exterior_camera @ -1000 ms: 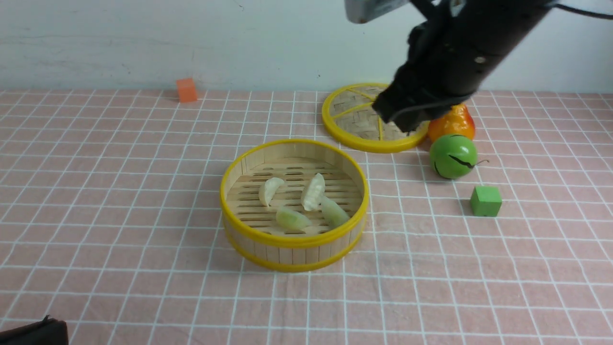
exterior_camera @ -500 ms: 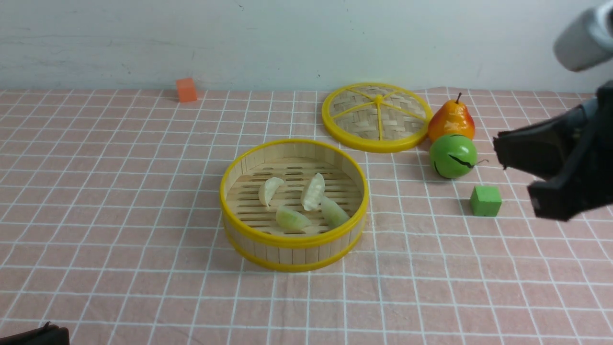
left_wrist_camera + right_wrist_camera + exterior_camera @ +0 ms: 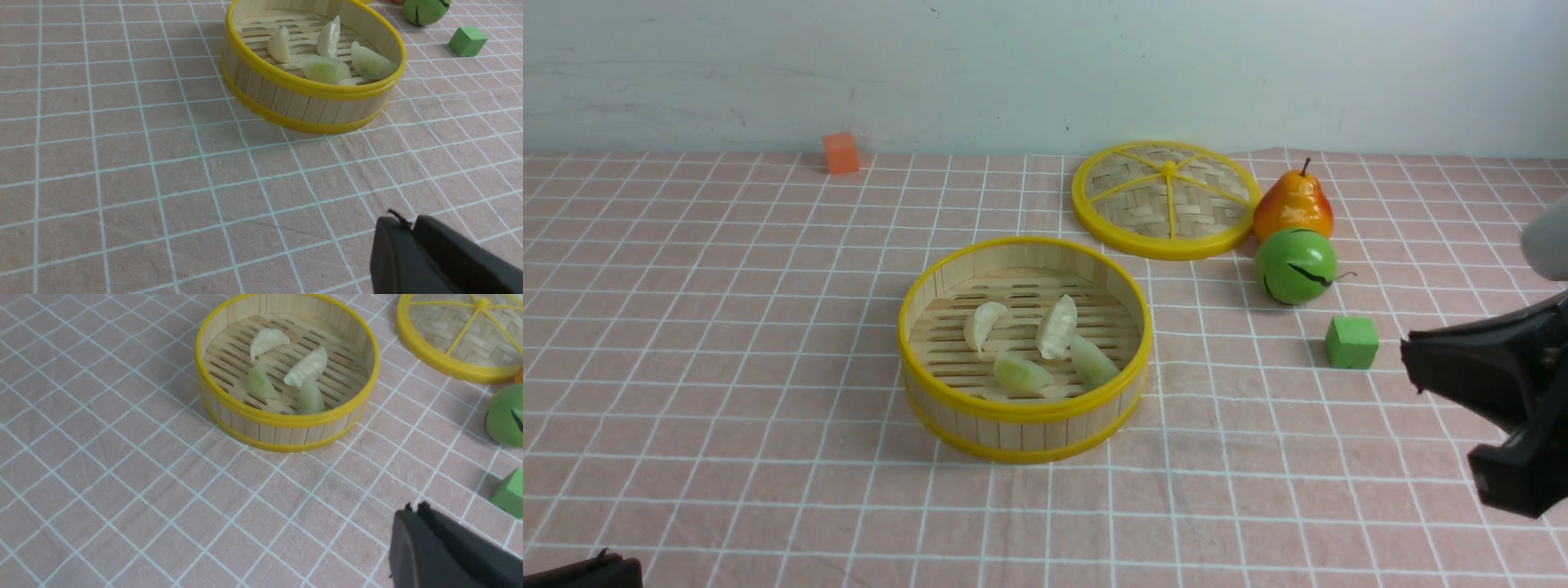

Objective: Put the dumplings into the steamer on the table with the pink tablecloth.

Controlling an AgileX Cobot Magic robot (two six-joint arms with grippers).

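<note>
While both arms sit low and near the camera, nothing is being handled. Left gripper (image 3: 412,224) at 7 o'clock of the front view is barely a dark corner there; its wrist view shows the tips pressed together, empty. Right gripper (image 3: 1462,408) at 4 o'clock has its jaws closed, nothing between them, parked well clear of the basket so the view over it is free; in its own wrist camera the tips (image 3: 414,508) look nearly together.

Steamer (image 3: 1024,347) sits mid-counter (image 3: 727,392) on the pink tablecloth (image 3: 1258,490), open-topped. All four dumplings (image 3: 1033,343) lie inside on the slatted floor: one at 10 o'clock of the basket, one leaning on edge at centre, two flat toward 5–6 o'clock, the right pair touching. None are on the cloth, so placing looks finished.

Green cube (image 3: 1351,343) at 3 o'clock of the steamer, just beside the right gripper. Farther back: green ball (image 3: 1295,266), pear (image 3: 1292,208) touching it, lid (image 3: 1165,198) flat at 1 o'clock, set aside to keep the basket open. Orange cube (image 3: 840,153) at 11 o'clock by the wall.
</note>
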